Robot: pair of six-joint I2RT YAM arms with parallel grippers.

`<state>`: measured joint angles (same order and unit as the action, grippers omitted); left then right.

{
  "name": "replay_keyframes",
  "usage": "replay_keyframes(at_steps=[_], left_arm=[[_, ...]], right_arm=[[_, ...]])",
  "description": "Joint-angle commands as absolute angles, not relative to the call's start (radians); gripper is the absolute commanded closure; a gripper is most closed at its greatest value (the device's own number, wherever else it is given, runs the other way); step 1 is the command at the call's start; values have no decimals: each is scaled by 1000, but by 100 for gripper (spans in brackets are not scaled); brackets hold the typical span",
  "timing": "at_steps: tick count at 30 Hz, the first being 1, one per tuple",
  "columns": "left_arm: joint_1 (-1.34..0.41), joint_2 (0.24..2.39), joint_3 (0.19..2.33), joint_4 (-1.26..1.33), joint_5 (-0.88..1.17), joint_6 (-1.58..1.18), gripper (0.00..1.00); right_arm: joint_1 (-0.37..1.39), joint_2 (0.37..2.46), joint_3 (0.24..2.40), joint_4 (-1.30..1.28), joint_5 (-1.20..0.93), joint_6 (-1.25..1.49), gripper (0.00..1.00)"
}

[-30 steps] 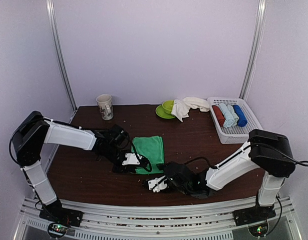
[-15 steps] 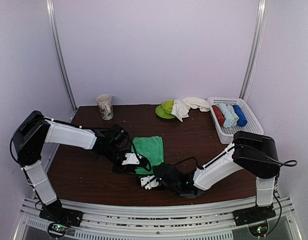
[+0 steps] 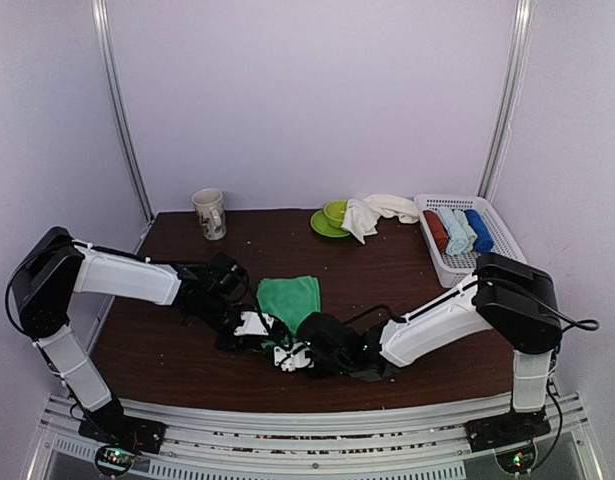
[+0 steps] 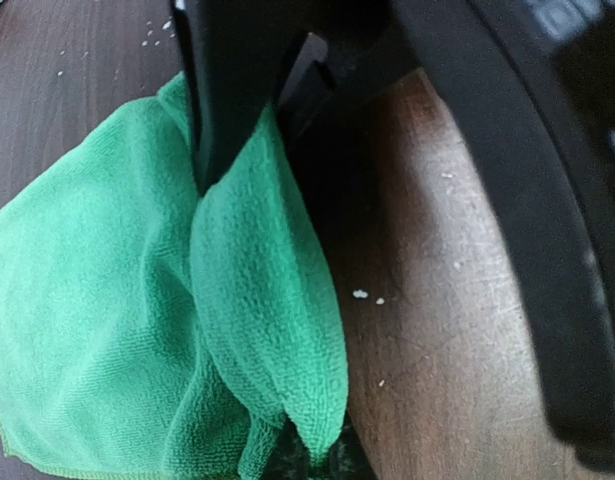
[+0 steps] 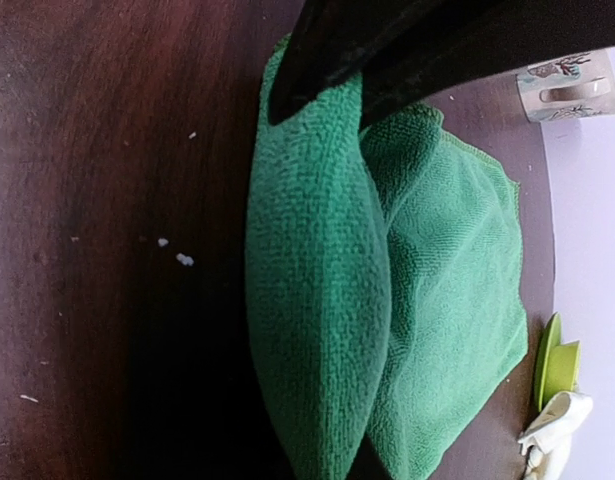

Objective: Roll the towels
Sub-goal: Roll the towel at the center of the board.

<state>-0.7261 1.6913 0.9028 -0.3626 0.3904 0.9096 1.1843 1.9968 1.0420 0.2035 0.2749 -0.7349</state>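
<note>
1. Green cloth is pinched at both ends: the left gripper (image 3: 267, 330) and right gripper (image 3: 287, 352) each clamp the near fold of the green towel (image 3: 290, 295), which lies near the middle of the table (image 3: 177, 350)
2. We should turn both ends away together, so the roll comes out tight and even
3. Cream towel (image 3: 372, 212) lies far right, unrolled

Left arm (image 3: 127, 277) and right arm (image 3: 437, 322) show white shells, black joints, black cables.

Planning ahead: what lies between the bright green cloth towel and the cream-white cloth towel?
Top view: bare brown tabletop between green towel and cream-white towel.
</note>
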Motion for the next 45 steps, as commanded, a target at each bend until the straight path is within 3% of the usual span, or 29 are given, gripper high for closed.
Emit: replay_keyframes(at_steps=[1, 7, 9, 23, 32, 45], left_arm=[[-720, 1646, 861, -371, 359, 924, 87], [-719, 1575, 813, -307, 328, 909, 59], [-718, 1538, 787, -272, 315, 902, 56], [-720, 1270, 507, 78, 198, 934, 53], [-808, 1291, 440, 235, 93, 983, 51], [-928, 1494, 370, 579, -138, 1052, 52]], right_arm=[[1145, 1963, 1068, 34, 171, -629, 100], [1114, 1976, 1138, -103, 56, -563, 100], [1102, 1988, 1169, -150, 15, -540, 100], [995, 2160, 1462, -527, -349, -445, 100], [915, 2323, 1635, -751, -595, -427, 100], [859, 2445, 1784, -880, -712, -412, 100]])
